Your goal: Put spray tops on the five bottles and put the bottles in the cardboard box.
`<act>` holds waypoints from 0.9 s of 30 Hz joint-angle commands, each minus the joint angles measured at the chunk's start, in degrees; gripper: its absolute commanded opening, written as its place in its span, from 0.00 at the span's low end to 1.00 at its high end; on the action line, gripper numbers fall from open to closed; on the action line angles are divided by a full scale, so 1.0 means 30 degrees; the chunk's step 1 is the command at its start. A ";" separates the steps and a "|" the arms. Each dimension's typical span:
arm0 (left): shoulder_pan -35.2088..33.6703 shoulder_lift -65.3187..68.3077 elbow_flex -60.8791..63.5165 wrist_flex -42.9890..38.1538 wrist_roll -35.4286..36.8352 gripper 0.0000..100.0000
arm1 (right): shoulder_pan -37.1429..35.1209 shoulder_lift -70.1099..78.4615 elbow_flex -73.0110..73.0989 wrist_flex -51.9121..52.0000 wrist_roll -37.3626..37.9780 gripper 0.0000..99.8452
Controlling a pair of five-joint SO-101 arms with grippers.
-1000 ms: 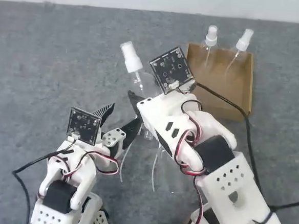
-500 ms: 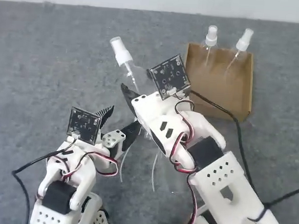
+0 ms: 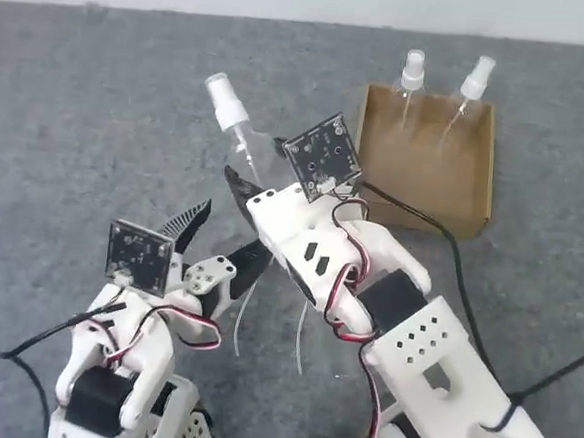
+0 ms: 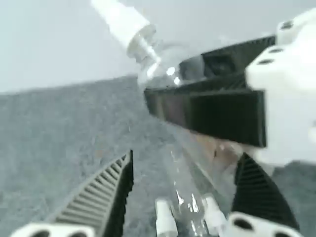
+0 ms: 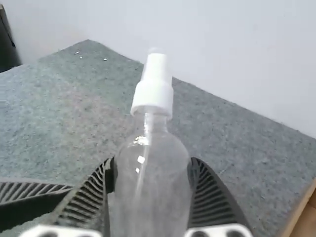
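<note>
right arm: comes in from your near right corner and runs diagonally to mid-table, with the wrist just left of the box and the gripper aimed at the far left.
right gripper (image 5: 151,170): clamped on the body of the clear plastic bottle with a white spray top (image 5: 148,195), one ribbed black finger on each side.
held bottle: off the grey felt mat (image 3: 99,115) and tilted, its spray top leaning up and to the far left, away from the box. From the left wrist view you see it above the left fingers, against the pale wall.
left arm: sits low at your near left with the wrist raised, its gripper pointing toward the right gripper from below.
left gripper (image 3: 237,225): jaws wide apart, holding nothing and touching nothing. The held bottle is near, above and beyond it.
box: the brown cardboard box (image 3: 425,183) is at the far right on the mat, well apart from the held bottle.
in box: two more clear bottles with white spray tops (image 3: 409,92) (image 3: 463,101), side by side, tops leaning over the far wall.
on mat: thin clear dip tubes (image 3: 237,310) (image 3: 300,335) lie between your two arms, their heads hidden under the right arm.
</note>
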 commanded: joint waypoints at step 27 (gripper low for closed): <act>-0.0762 0.0059 0.1773 -0.2227 0.0440 0.32 | 0.5114 -0.2652 -0.2696 0.3238 0.0615 0.01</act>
